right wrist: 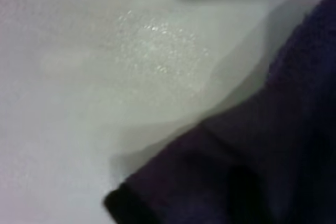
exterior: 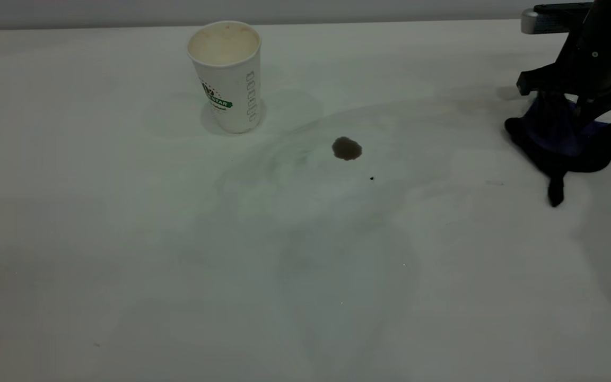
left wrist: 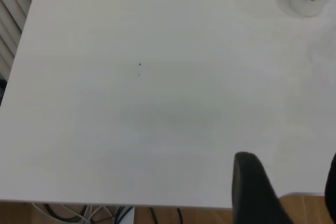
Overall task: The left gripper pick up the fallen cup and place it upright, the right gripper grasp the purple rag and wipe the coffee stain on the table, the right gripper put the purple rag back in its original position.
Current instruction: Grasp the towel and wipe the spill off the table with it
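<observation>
White paper, the cup (exterior: 227, 77) stands upright toward the far edge of the matte table (exterior: 125, 265), with wide bare room around the round brown stain (exterior: 347, 148). At the right edge the right gripper (exterior: 568, 114) presses down into the fuzzy purple rag (exterior: 563, 143), fingers pinching its bunched middle. The left gripper (left wrist: 286, 187) hangs over the near table edge, fingers spread.

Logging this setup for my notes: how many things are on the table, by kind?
Paper cups: 1, the fallen cup, now upright
Rags: 1, the purple rag, under the right gripper
Coffee stains: 1, the coffee stain
Black specks: at least 2, black specks
Total: at least 5
</observation>
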`<state>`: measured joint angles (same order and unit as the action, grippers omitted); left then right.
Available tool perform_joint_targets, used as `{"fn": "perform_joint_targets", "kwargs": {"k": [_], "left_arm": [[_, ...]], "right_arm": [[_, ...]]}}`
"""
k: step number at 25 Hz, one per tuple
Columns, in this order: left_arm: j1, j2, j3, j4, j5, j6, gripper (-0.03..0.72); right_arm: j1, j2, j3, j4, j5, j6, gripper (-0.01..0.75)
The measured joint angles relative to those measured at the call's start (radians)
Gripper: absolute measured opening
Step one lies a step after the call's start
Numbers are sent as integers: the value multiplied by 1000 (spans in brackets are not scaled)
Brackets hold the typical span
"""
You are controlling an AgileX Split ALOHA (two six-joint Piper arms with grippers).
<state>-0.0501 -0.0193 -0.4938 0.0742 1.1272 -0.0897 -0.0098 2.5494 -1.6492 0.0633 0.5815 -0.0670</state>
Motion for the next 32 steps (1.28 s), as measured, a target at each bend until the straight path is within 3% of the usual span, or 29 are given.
{"fn": "perform_joint_targets", "kwargs": {"k": [3, 5, 11, 18, 25, 32], "left_arm": [[0, 0, 0, 0, 0, -1, 401], [0, 0, 0, 0, 0, -1, 401], [0, 0, 0, 0, 0, -1, 401], [0, 0, 0, 0, 0, -1, 401], [0, 0, 0, 0, 0, -1, 401], [0, 0, 0, 0, 0, -1, 401]], "right_arm": [[0, 3, -4, 27, 12, 3, 146], [5, 4, -11, 37, 23, -12, 87], [75, 38, -151, 55, 195, -31, 88], [277, 49, -364, 73, 358, -33, 88], [473, 50, -396, 75, 365, -9, 88], [608, 67, -397, 79, 272, 34, 92]]}}
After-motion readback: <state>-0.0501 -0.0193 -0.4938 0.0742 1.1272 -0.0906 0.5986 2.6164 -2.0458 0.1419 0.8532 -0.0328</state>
